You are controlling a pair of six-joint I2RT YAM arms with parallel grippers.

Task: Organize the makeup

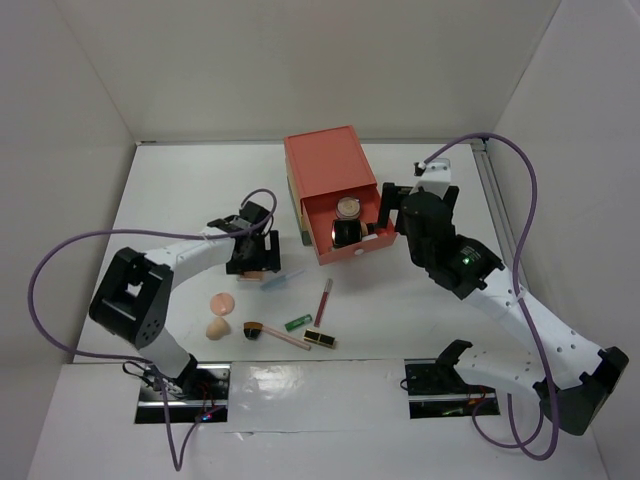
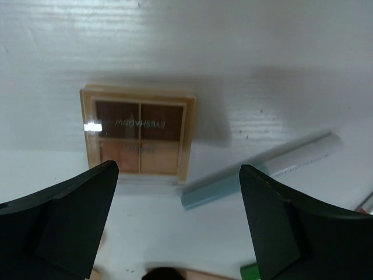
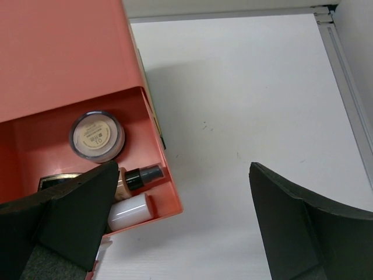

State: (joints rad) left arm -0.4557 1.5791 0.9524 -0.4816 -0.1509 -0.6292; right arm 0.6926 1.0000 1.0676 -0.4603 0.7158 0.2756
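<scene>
Four-pan palette (image 2: 139,137), pans unseen overhead

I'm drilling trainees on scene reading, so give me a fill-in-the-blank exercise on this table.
The left gripper and right gripper both stand ____.
The palette has ____ pans.
The round jar sits inside the ____.
Missing: open; four; drawer.
</scene>
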